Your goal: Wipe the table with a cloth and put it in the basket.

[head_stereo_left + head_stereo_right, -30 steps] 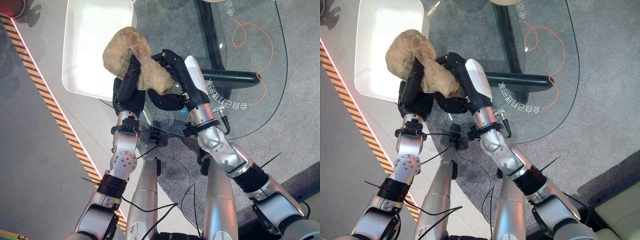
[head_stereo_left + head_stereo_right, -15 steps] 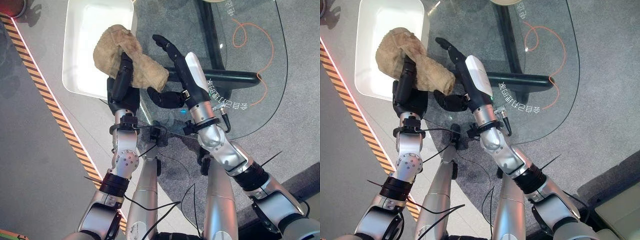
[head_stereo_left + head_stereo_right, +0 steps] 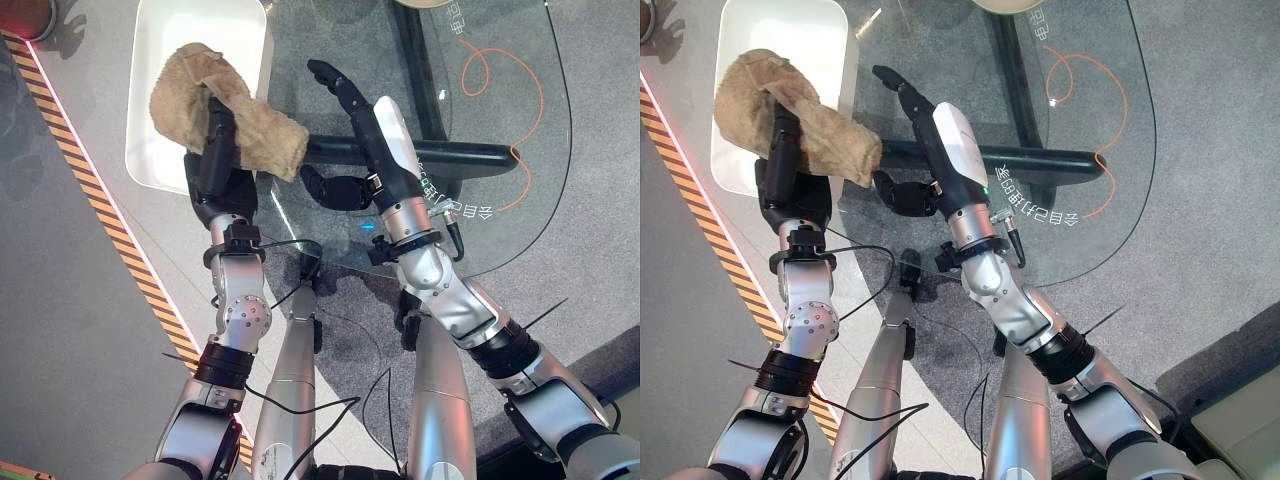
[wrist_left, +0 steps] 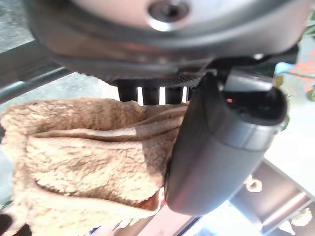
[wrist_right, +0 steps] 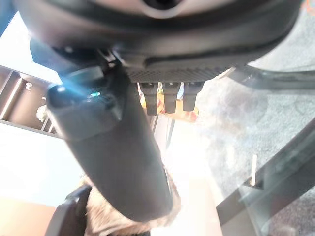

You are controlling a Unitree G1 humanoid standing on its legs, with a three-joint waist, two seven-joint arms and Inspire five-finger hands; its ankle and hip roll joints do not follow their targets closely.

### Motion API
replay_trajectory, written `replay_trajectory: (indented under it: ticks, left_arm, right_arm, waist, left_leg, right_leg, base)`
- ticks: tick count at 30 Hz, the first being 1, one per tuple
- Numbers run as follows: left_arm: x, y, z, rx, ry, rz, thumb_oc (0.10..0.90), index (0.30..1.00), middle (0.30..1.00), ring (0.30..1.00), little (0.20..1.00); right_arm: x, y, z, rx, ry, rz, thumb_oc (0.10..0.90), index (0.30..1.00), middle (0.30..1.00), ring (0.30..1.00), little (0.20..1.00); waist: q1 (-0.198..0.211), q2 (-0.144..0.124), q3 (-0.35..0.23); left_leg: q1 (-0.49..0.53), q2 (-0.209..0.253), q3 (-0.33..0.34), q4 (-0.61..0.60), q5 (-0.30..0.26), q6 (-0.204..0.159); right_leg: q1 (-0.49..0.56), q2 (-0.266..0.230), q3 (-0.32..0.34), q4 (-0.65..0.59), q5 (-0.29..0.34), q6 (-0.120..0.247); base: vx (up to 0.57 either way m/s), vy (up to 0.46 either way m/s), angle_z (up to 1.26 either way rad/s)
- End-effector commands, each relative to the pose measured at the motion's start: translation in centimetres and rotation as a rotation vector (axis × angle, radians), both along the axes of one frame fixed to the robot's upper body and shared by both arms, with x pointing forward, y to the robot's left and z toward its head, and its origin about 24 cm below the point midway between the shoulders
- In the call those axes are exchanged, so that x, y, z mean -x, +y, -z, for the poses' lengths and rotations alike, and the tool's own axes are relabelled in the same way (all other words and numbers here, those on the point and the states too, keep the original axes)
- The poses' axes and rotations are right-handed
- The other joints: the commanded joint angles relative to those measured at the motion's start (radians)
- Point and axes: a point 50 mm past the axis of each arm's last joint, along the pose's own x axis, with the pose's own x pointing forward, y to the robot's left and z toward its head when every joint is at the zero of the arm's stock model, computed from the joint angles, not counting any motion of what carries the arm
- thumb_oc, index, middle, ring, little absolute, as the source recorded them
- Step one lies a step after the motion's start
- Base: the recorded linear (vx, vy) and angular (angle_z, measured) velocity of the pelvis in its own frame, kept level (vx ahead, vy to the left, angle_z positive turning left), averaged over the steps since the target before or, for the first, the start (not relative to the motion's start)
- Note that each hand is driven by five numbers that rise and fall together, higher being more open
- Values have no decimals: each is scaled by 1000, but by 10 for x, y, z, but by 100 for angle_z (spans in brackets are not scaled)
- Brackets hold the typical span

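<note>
— tan and fuzzy, that's the cloth we see first on the left. where do we put it?

— we put it in the left hand, bunched up and draped over the dark fingers. the hand is raised above the near right corner of the white basket, so part of the cloth hangs over the basket and its right end hangs past the rim toward the glass table.

— and the grip?

— the fingers point away from the robot and are closed around the cloth; in the left wrist view we see the thumb pressed against the folded pile. the forearm rises nearly straight up from the lower left.

— we note the striped floor tape running diagonally just left of that arm. moving right?

— the right hand sits over the near left edge of the table, close beside the cloth's right end but apart from it. its fingers are stretched out straight, pointing up and left, with the thumb spread out below. it holds nothing.

— the arm behind it?

— it slants up from the lower right, wrist straight in line with the forearm. under the glass we see the dark table leg, and an orange line curls on the tabletop farther right.
</note>
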Motion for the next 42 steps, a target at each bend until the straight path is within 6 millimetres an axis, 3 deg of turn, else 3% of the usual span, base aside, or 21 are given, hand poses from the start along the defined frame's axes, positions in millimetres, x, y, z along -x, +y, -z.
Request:
replay_trajectory:
  ticks: [1, 7, 11, 19, 23, 25, 32, 42]
  left_arm:
    - [13, 20, -75, -90, -353, -184, 100, 300, 300, 300, 200]
    - [13, 26, -79, -116, -346, -245, 100, 300, 300, 300, 200]
    - [15, 35, -75, -126, -327, -301, 100, 300, 300, 300, 200]
    - [15, 60, -75, -187, -276, -453, 100, 300, 300, 300, 200]
    - [14, 71, -75, -203, -253, -507, 100, 300, 300, 300, 200]
    - [13, 83, -74, -223, -219, -560, 100, 300, 300, 300, 200]
    - [8, 114, -82, -245, -131, -671, 100, 300, 300, 300, 200]
    - [1, 145, -98, -277, -9, -810, 100, 300, 300, 300, 200]
  right_arm:
    - [15, 9, -57, -120, -259, -43, 800, 900, 900, 900, 900]
    - [2, -15, -44, -168, -243, 91, 800, 900, 900, 900, 900]
    - [-5, -44, -31, -221, -240, 222, 800, 900, 900, 900, 900]
    - [-16, -114, -7, -404, -225, 534, 800, 900, 900, 900, 900]
    - [-17, -140, 1, -470, -208, 639, 800, 900, 900, 900, 900]
    - [-18, -167, 15, -560, -179, 756, 800, 900, 900, 900, 900]
    - [-18, -219, 52, -691, -60, 995, 800, 900, 900, 900, 900]
    - [-19, -253, 91, -650, 133, 1182, 800, 900, 900, 900, 900]
  waist:
    - [0, -24, -22]
    - [-15, -27, -22]
    - [-31, -30, -22]
    - [-59, -31, -22]
    - [-66, -32, -22]
    - [-72, -34, -22]
    - [-81, -35, -22]
    - [-84, -37, -22]
  left_leg:
    - [51, -111, 112, 97, -162, 82]
    - [53, -105, 120, 94, -166, 83]
    - [59, -104, 126, 96, -174, 84]
    - [60, -92, 139, 105, -189, 83]
    - [58, -89, 140, 108, -194, 82]
    - [62, -85, 143, 107, -198, 81]
    - [63, -75, 148, 111, -205, 77]
    - [47, -63, 152, 117, -206, 70]
  right_leg:
    - [84, 59, -40, -311, 177, 13]
    - [81, 61, -30, -311, 176, 15]
    - [83, 62, -22, -312, 177, 16]
    - [76, 64, -3, -311, 176, 21]
    - [74, 68, 4, -311, 176, 21]
    - [78, 70, 8, -314, 176, 22]
    - [81, 76, 13, -313, 171, 18]
    - [73, 82, 13, -319, 166, 8]
  base:
    - [3, 35, 2]
    - [0, 0, 0]
    - [2, 9, 0]
    - [6, 30, -5]
    - [5, 16, -1]
    - [14, 34, -1]
    - [2, 12, -2]
    - [-3, 7, -5]
